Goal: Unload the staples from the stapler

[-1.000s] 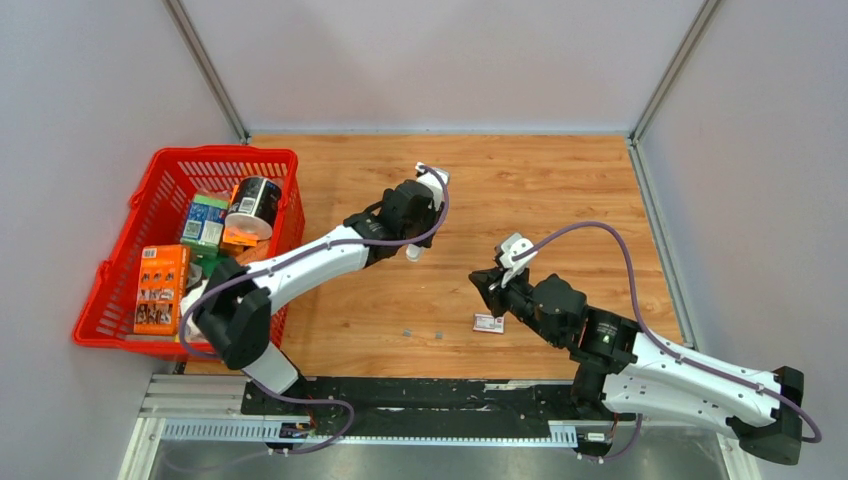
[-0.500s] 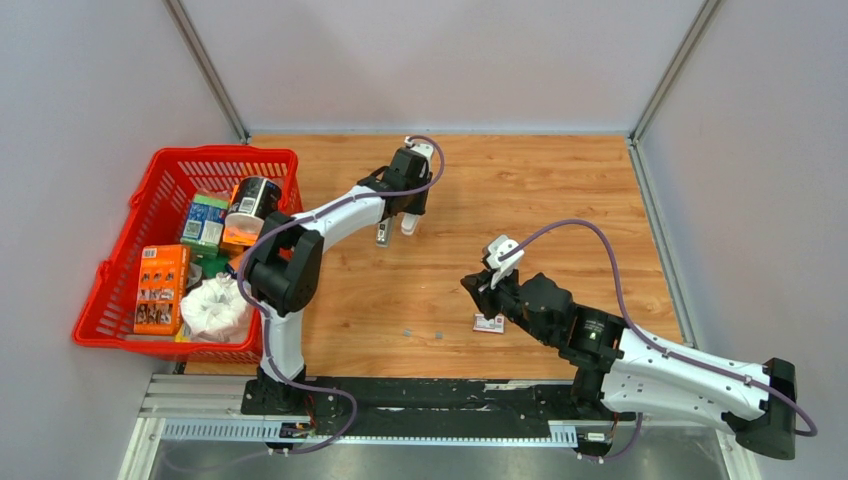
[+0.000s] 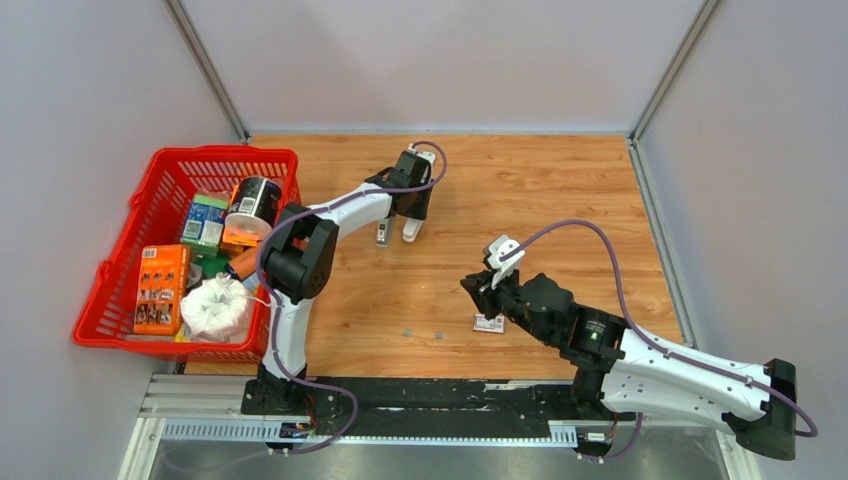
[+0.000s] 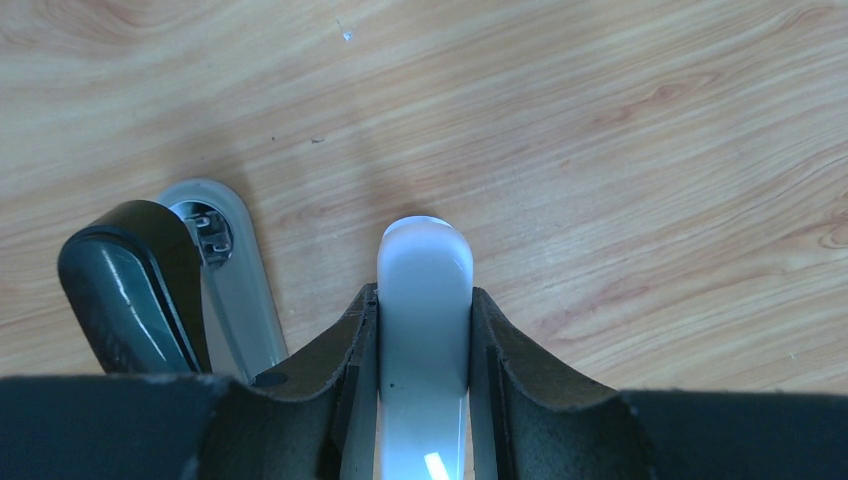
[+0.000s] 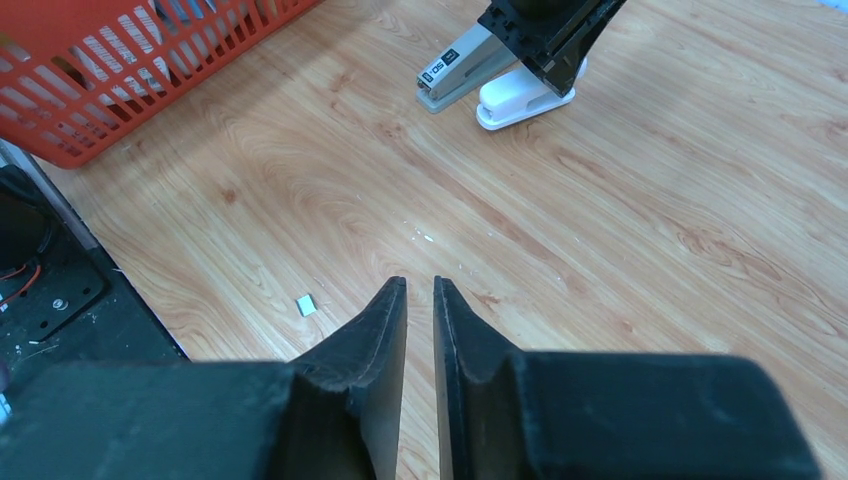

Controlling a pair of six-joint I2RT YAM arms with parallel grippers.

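- looking down on a wooden table (image 3: 560, 190), with the stapler (image 3: 408, 232) sitting out toward the far middle, well away from the near edge
- got the left gripper (image 3: 411, 212) pinched onto the white body of it, roughly a quarter open, both fingers (image 4: 350, 340) pressed flat against its sides
- from the left wrist view, can see the rounded white end poking out past the fingertips, right down at the wood; can't tell if actually touching
- also seeing a separate grey stapler lying beside the white one, angled away from it, black tip (image 4: 125, 290) raised toward the camera
- over at the right gripper (image 3: 478, 288): cracked open just a sliver, nothing between the jaws, hanging over bare wood well apart from the stapler
- spotted a small red-and-white box (image 3: 489, 322) lying flat on the table just beside that right gripper
- plus a tiny pale scrap (image 5: 306, 305) on the wood near the front edge
- red basket (image 3: 160, 170) stuffed with packets off at the left side
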